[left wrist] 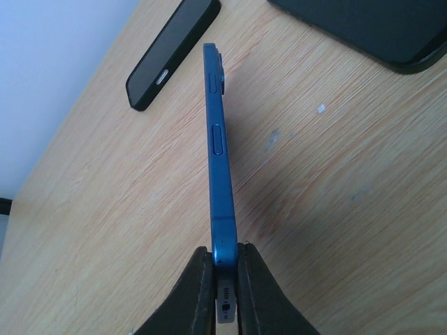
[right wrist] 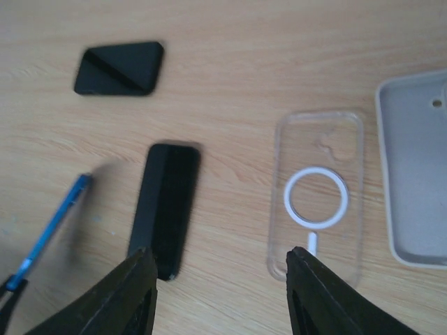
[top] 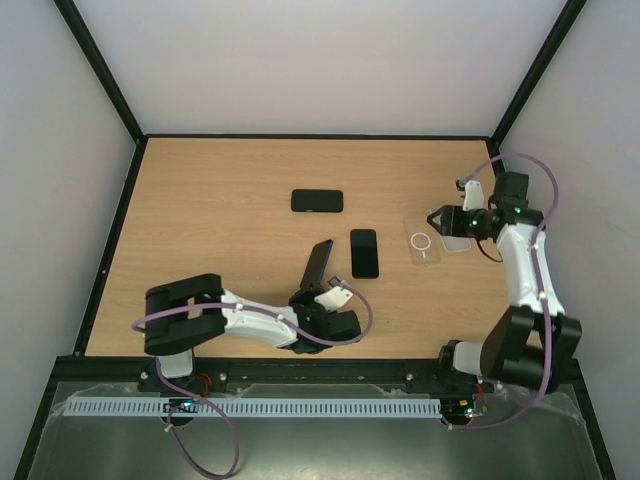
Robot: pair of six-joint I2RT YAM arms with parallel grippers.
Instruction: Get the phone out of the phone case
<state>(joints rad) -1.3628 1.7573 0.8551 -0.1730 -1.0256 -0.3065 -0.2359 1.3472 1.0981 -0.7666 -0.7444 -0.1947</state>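
My left gripper (top: 316, 296) (left wrist: 225, 264) is shut on the bottom end of a blue phone (top: 319, 262) (left wrist: 216, 146). It holds the phone on edge, tilted up off the table and bare of any case. A matte-looking black slab, apparently another phone, lies flat just right of the phone. Its camera does not show. My right gripper (top: 437, 220) (right wrist: 220, 276) is open and empty, hovering above a clear case and a pale grey case.
A glossy black phone (top: 317, 201) (left wrist: 171, 56) (right wrist: 119, 68) lies farther back. A clear case with a white ring (top: 424, 245) (right wrist: 318, 199) and a pale grey case (top: 457, 242) (right wrist: 415, 167) lie at the right, under my right arm.
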